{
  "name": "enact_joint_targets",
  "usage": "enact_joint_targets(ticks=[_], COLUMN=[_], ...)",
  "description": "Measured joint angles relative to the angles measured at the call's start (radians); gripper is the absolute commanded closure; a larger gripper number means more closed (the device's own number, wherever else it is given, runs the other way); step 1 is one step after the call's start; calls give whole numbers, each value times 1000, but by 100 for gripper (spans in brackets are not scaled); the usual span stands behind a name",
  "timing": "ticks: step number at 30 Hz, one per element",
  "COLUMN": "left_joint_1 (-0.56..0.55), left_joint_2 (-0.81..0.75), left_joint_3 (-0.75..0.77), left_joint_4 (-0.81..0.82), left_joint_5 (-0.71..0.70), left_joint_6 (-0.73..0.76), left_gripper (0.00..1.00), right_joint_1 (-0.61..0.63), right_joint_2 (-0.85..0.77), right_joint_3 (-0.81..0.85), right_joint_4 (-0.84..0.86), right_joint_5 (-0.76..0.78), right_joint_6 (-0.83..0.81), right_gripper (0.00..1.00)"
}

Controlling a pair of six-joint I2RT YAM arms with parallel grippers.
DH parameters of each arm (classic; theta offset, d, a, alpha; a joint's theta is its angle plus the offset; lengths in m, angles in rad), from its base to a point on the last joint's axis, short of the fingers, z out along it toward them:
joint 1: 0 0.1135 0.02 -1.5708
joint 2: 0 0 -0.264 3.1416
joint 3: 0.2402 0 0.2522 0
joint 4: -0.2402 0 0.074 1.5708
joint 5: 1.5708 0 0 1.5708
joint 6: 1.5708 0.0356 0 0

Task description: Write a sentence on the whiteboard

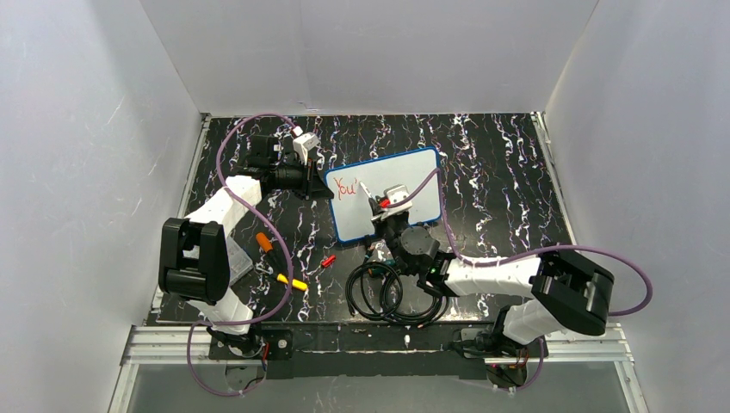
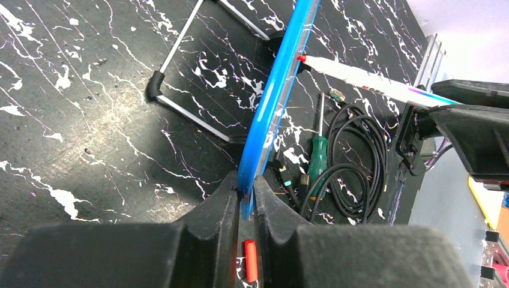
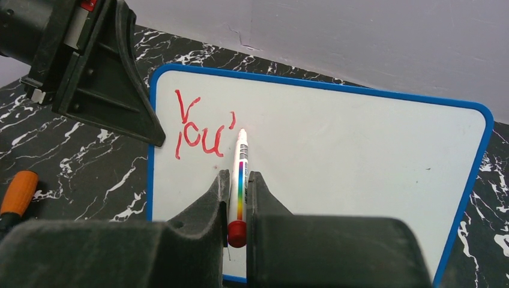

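The whiteboard [image 1: 396,191], white with a thin blue frame, stands propped at the table's middle. Red letters of the sentence [image 3: 199,129] read "You'" near its upper left corner. My left gripper [image 2: 246,186] is shut on the board's blue edge [image 2: 270,114], seen edge-on in the left wrist view. My right gripper [image 3: 239,179] is shut on a white marker [image 3: 240,168] with a rainbow stripe and red end cap. The marker's tip [image 3: 242,132] rests on the board just right of the apostrophe. From above, the right gripper [image 1: 385,206] sits in front of the board.
A coiled black cable [image 1: 387,292] lies by the right arm. An orange-handled tool [image 1: 265,243], a yellow piece [image 1: 293,281] and a red cap [image 1: 328,261] lie left of it. A green-handled screwdriver [image 2: 318,159] lies beside the cable. A wire stand [image 2: 192,111] props the board from behind.
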Motion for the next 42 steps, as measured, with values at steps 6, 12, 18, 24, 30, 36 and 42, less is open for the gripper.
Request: enact_joint_targets(ticks=[6, 12, 18, 24, 30, 36, 42], left_joint_1=[0, 0, 0, 0, 0, 0, 0], left_joint_2=[0, 0, 0, 0, 0, 0, 0], left_joint_3=[0, 0, 0, 0, 0, 0, 0], left_joint_4=[-1, 0, -1, -1, -1, -2, -3], left_joint_5=[0, 0, -1, 0, 0, 0, 0], left_joint_6=[1, 2, 2, 4, 4, 4, 4], left_gripper=[100, 100, 100, 100, 100, 100, 100], right_joint_1=[-5, -5, -4, -4, -3, -4, -4], right_joint_2=[20, 19, -7, -28, -31, -28, -7], right_joint_3=[0, -4, -48, -69, -72, -70, -53], right_joint_4=[14, 15, 1, -26, -29, -13, 18], right_joint_5=[2, 4, 4, 3, 1, 2, 3], right_joint_6=[-14, -6, 37, 63, 66, 47, 16], right_gripper=[99, 99, 99, 99, 99, 99, 99])
